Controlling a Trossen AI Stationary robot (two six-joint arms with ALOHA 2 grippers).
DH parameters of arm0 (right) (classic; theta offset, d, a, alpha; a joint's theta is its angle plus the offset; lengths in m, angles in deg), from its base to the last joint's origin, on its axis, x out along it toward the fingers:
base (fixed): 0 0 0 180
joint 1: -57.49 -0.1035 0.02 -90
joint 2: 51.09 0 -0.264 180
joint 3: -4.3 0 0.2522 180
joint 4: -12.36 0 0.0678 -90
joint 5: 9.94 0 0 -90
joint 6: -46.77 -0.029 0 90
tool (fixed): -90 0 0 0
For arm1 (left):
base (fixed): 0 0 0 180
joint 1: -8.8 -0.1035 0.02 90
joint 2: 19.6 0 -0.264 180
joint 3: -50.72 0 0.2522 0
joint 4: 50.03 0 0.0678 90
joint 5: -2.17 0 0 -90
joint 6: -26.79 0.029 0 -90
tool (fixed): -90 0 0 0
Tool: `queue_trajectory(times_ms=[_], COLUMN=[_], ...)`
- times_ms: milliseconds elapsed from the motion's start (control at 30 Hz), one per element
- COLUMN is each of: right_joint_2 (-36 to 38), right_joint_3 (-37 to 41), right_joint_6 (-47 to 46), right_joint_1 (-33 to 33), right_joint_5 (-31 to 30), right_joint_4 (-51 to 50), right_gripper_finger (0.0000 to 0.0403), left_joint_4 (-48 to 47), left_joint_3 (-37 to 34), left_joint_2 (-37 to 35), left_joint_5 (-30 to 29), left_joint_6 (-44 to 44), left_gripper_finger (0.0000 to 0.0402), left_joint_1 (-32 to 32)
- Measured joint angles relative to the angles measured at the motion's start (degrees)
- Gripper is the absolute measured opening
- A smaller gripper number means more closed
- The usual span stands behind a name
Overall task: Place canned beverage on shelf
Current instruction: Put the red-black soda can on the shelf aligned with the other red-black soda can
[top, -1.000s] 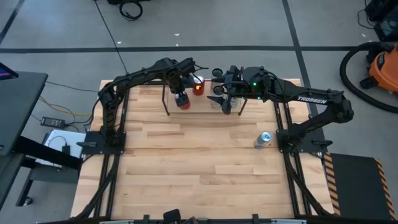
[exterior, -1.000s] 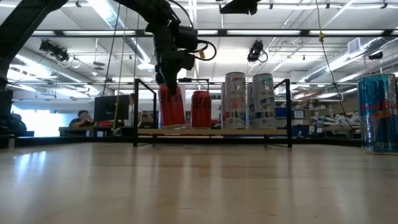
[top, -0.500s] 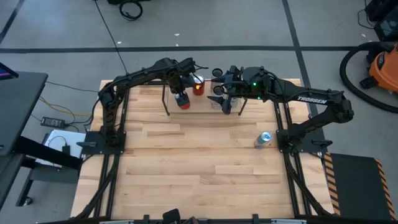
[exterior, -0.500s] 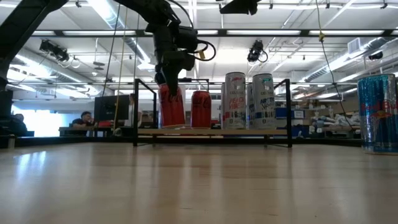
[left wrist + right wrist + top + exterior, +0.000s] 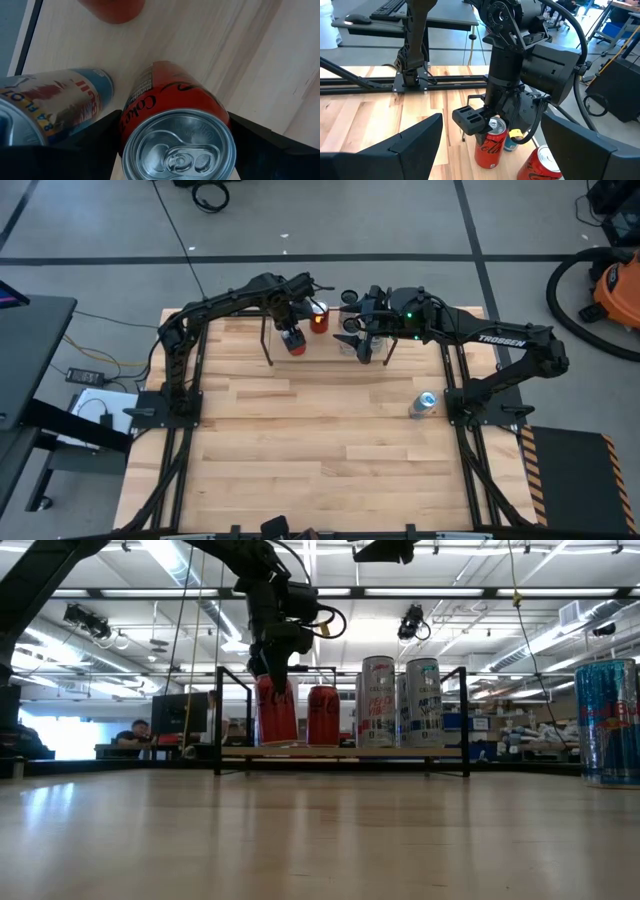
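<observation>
left pincer (image 5: 272, 675) pinching red can (image 5: 277, 712) | shelf (image 5: 340, 752) left edge | right pincer (image 5: 352, 330) spread

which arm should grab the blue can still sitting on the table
Probably right. Its gripper is open and empty over the shelf, and the blue can stands by that arm's base. The left gripper is clamped on a red can.

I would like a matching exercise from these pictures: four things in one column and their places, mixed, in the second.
1. red cola can
2. blue can
3. two white cans
4. right tool

A. alone on the table, off the shelf
B. between the left tool's fingers
C. hanging over the shelf, holding nothing
D. side by side on the shelf

Pairs: 1-B, 2-A, 3-D, 4-C
</observation>
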Motion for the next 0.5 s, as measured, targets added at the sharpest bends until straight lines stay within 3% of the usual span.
queue_trajectory(times_ms=[500], right_joint_2=[0.0], right_joint_3=[0.0], right_joint_6=[0.0], right_joint_1=[0.0], right_joint_5=[-0.02], right_joint_4=[0.03], right_gripper_finger=[0.0349], left_joint_4=[0.12], left_joint_3=[0.0], left_joint_2=[0.01], left_joint_5=[0.39], left_joint_6=[2.15], left_gripper_finger=[0.0316], left_joint_1=[0.9])
